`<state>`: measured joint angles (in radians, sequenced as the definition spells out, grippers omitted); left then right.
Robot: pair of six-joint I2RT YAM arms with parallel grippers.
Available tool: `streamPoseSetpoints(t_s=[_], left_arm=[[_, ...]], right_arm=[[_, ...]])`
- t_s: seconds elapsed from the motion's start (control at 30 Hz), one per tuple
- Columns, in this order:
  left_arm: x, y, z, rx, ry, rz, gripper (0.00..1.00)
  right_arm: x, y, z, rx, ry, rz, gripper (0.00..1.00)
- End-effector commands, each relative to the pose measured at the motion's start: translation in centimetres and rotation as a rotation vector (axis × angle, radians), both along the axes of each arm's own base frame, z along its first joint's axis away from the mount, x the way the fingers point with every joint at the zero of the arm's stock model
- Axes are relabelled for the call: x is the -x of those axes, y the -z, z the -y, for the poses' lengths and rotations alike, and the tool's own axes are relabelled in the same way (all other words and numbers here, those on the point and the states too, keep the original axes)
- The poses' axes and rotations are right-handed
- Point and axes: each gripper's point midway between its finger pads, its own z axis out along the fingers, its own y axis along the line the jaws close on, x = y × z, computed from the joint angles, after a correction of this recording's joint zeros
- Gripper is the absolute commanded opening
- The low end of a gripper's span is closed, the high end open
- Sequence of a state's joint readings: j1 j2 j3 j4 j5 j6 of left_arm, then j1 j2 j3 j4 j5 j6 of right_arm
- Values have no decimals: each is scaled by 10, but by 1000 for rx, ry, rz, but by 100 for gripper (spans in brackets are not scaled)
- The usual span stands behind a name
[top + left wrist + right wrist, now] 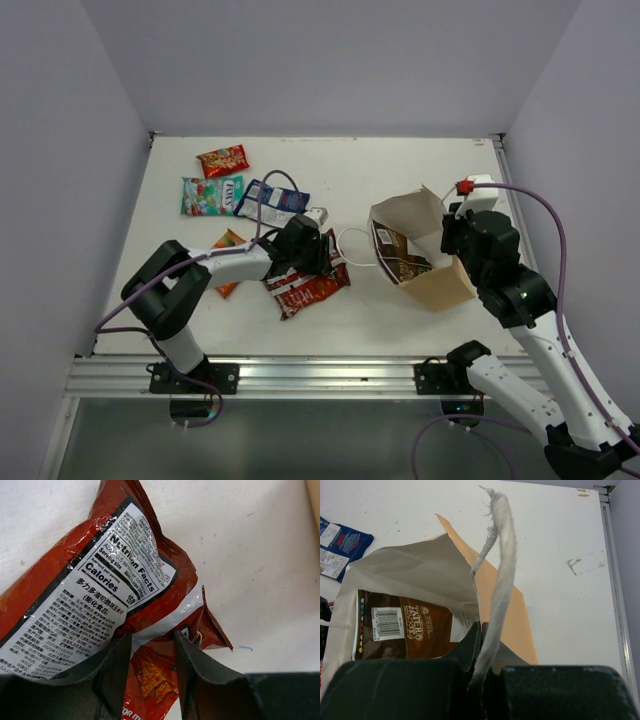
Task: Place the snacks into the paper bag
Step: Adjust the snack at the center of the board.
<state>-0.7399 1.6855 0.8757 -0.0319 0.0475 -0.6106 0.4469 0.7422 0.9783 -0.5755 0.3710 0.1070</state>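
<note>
Fingers of the left gripper (150, 639) stood slightly apart astride a red snack packet (100, 575) at mid-table, its label reading "Nutrition Facts" and "Calories"; whether they pinched it could not be told. The right gripper (481, 630) was clamped on the paper bag (410, 565) rim beside its white cord handle (502, 570), with a brown "TATER" packet (410, 630) inside.

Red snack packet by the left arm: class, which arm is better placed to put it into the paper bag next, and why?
Left. The left gripper, partly open, straddles the red packet, while the right gripper is shut on the paper bag at its cord handle, holding it open.
</note>
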Motion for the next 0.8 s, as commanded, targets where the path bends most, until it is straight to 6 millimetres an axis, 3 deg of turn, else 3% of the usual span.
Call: streamPoseSetpoints(t_s=[0.0, 0.13, 0.23, 0.37, 0.43, 0.5, 0.7, 0.77], left_arm=[[-12, 22, -1, -88, 32, 26, 44], [-42, 6, 24, -90, 125, 120, 44], [-65, -16, 49, -52, 163, 181, 45], [-66, -41, 54, -2, 150, 198, 47], [-59, -42, 46, 14, 111, 177, 50], [-57, -61, 37, 59, 58, 188, 51], [-37, -83, -7, 133, -101, 176, 60], [-32, -90, -24, 143, -182, 186, 70]], right_arm=[[-7, -17, -8, -48, -18, 62, 0], [-7, -18, -7, -47, -12, 66, 0], [-6, -18, -7, -44, -11, 62, 0], [-5, -20, -5, -43, -7, 68, 0], [-5, -21, -5, -44, -6, 72, 0], [-5, -20, -6, -46, -11, 70, 0], [-5, -20, -6, -49, -12, 71, 0], [-4, -21, -6, -50, -14, 75, 0]])
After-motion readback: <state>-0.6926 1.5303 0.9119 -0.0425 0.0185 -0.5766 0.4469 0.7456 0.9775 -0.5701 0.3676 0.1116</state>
